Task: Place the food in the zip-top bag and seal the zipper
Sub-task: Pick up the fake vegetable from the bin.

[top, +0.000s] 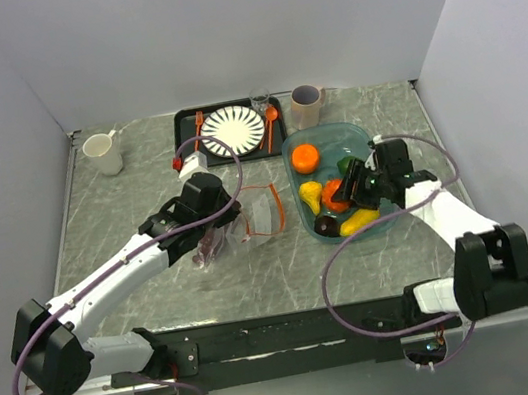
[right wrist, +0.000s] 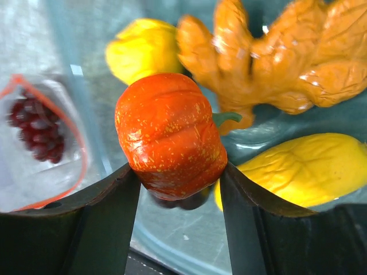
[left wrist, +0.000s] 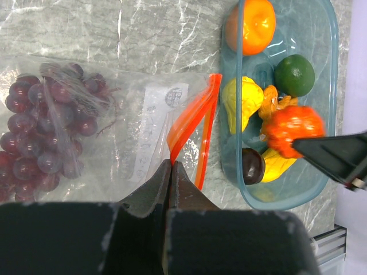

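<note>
**Inspector:** Left gripper (left wrist: 171, 172), state?

**Assistant:** Its fingers are pressed together on the zipper (left wrist: 198, 114), pinching the middle of the orange-red strip's upper half. The strip's two halves stand parted beyond the pinch, so the mouth is unsealed.

**Inspector:** Where is the zip-top bag (left wrist: 114, 126)?

**Assistant:** It rests on the marbled table (top: 141, 188), just left of the teal tub (left wrist: 330, 114), with its mouth held up and facing the tub. A bunch of dark purple grapes (left wrist: 40, 132) sits inside, at the end away from the mouth.

**Inspector:** Right gripper (right wrist: 178, 172)?

**Assistant:** It is down in the tub with its fingers clamped on a small orange pumpkin (right wrist: 169, 134), one against each flank. I cannot tell whether the pumpkin is clear of the tub floor.

**Inspector:** What else is in the tub?

**Assistant:** A round orange (left wrist: 250, 26) at the far end, a green lime (left wrist: 294, 74), a yellow gourd (left wrist: 241, 103), a crinkled orange leaf piece (right wrist: 275, 57), a long yellow piece (right wrist: 298, 169) beside the gripper, and a dark purple piece (left wrist: 252, 165) near the front wall.
</note>
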